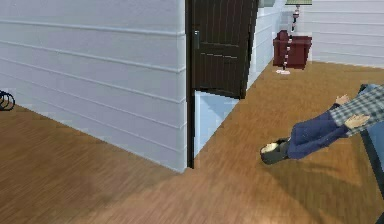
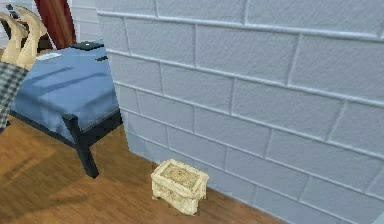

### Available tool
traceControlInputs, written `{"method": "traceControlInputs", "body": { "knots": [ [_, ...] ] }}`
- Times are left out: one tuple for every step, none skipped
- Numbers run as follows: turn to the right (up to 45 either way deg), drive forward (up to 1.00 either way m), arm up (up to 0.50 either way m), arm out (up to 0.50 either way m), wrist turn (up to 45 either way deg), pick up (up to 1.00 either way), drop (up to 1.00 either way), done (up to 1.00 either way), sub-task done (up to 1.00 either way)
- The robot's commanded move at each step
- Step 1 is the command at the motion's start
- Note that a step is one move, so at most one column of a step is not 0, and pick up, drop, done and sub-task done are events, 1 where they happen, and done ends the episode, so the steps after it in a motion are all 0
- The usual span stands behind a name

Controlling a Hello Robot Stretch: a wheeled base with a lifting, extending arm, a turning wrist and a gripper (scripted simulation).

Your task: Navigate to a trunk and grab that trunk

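Your trunk [image 2: 180, 186] sits low in the arm side view, just left of centre. It is a small cream chest with a carved lid, on the wooden floor [image 2: 50, 195] close against the foot of the white block wall [image 2: 260, 90]. Up and left of it stands the dark corner leg of the blue bed [image 2: 55, 85], with bare floor between the two. The bed runs off the left edge, where a plaid-clad figure [image 2: 8, 92] is cut off; the pale shapes above it are hard to make out. As for the gripper's state, you cannot tell.

In the forward view, a white boarded wall [image 1: 90, 70] ends at a dark door [image 1: 220, 45] standing ajar at upper centre, and open floor runs to the right of it. Jeans-clad legs [image 1: 320, 135] and a dark shoe [image 1: 273, 153] reach in from the right edge. A dark red piece of furniture [image 1: 292, 50] stands far off at upper right.
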Motion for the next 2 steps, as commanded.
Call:
{"method": "traceControlInputs", "body": {
  "knots": [
    [0.0,0.00,0.10,0.00,0.0,0.00,0.00,0.00,0.00],
    [0.0,0.00,0.00,0.48,0.0,0.00,0.00,0.00,0.00]
  ]
}}
